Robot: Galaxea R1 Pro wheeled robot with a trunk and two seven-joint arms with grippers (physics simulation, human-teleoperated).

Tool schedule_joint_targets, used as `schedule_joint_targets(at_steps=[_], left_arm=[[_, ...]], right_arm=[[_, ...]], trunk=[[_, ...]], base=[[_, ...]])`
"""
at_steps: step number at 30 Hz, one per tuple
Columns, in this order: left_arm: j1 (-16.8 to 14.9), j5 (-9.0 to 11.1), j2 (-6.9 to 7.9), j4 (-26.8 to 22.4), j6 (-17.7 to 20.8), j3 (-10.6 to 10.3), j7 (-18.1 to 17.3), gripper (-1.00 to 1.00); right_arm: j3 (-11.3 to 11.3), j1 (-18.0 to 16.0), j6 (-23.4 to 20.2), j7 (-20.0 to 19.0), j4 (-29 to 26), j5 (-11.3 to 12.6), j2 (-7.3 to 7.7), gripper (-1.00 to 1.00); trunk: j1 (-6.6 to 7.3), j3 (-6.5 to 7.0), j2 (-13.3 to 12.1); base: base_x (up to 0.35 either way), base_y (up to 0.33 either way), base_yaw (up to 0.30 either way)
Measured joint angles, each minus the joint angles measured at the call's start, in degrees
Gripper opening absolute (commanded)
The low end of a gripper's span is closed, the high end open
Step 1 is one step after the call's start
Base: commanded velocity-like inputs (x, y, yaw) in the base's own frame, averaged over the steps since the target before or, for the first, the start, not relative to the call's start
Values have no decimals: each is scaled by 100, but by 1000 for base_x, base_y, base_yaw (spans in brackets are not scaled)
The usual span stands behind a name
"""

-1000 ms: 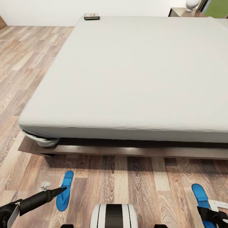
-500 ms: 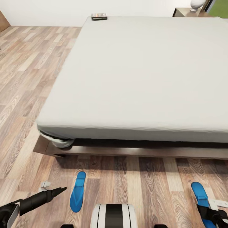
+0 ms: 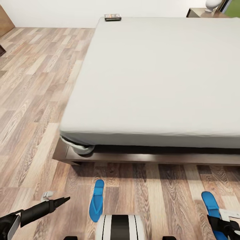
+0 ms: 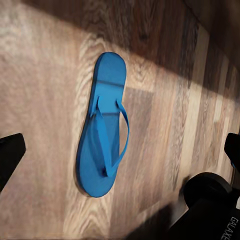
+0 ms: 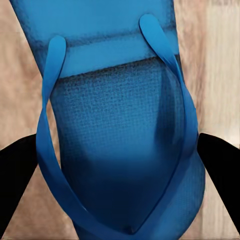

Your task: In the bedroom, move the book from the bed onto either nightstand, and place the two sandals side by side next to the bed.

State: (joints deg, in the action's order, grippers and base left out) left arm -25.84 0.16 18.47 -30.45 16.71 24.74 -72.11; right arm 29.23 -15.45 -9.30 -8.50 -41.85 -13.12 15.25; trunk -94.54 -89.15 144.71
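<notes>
- The book [image 3: 112,17] lies flat at the far left corner of the bed [image 3: 160,76], on the pale mattress, so the move to a nightstand is not yet done.
- A dark nightstand [image 3: 204,12] shows past the far right corner of the bed, carrying a pale rounded object [image 3: 213,4].
- One blue sandal [image 3: 96,200] lies on the wood floor [image 3: 30,100] just in front of the bed's foot, near the frame's left corner, straps up. The left wrist view has the same sandal [image 4: 103,127] lying free on the planks.
- The other sandal [image 3: 212,206] sits well apart to the right. In the right wrist view this sandal [image 5: 117,125] lies between the two dark fingers [image 5: 220,165].
- The right gripper [image 3: 222,226] appears to pinch that sandal, though the pictures do not make contact certain, nor whether the sandal is lifted or resting on the floor.
- The left gripper [image 3: 55,202] hovers low beside the first sandal, its fingers [image 4: 10,157] spread wide and holding nothing.
- Judged from this: neither part of the task is complete. The sandals have yet to be brought side by side, and the book remains to be fetched.
</notes>
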Motion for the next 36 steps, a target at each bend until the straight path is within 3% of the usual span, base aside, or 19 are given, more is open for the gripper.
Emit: schedule_joint_targets(at_steps=[36], left_arm=[[-2,0,0,0,0,0,-6,100]], right_arm=[[0,0,1,0,-18,5,0,-100]], trunk=[[0,0,0]], base=[[0,286,0]])
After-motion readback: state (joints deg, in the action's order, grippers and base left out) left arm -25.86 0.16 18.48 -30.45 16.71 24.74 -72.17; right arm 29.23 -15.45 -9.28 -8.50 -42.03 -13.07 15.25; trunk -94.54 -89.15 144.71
